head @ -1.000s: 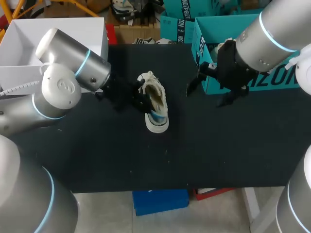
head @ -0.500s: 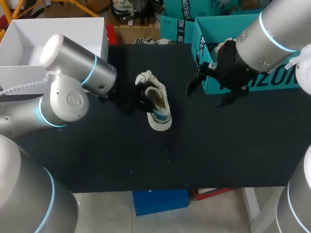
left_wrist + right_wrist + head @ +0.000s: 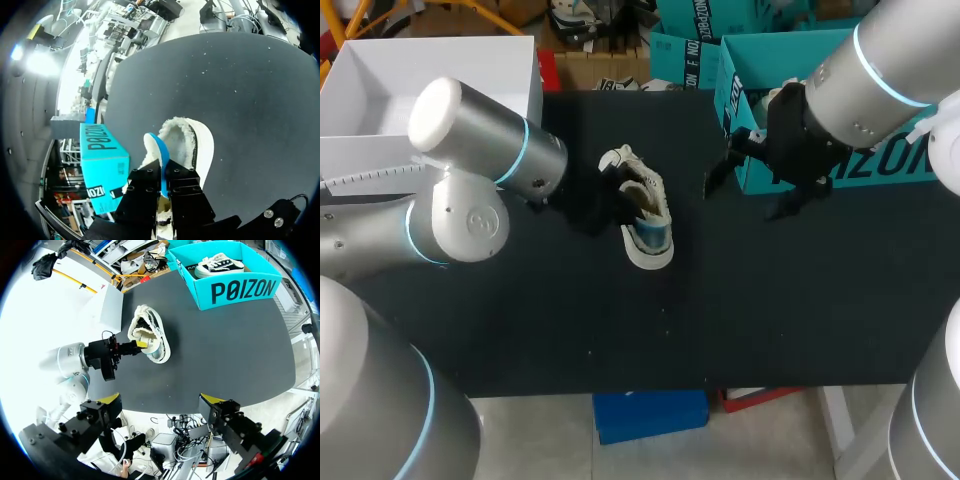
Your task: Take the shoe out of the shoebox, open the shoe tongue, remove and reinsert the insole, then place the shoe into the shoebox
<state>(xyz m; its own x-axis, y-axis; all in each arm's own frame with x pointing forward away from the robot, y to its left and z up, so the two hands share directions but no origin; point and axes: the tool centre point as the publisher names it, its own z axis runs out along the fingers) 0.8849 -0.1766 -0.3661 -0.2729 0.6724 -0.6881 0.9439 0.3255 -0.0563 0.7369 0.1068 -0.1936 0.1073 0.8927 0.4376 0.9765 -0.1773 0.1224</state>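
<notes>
Status: shoe [image 3: 645, 220] centre frame. left gripper [image 3: 164, 175] pinched narrow on the blue insole [image 3: 159, 150] edge. right gripper [image 3: 161, 399] wide, empty, upper right beside shoebox [image 3: 235, 285]. Push insole slowly down into the shoe. Nothing pins the shoe, so it may drag.

A black table [image 3: 770, 300] speckled with small pale flecks fills the middle of the head view. At the upper left stands an open white box [image 3: 440, 60], apparently on the table's far corner.
</notes>
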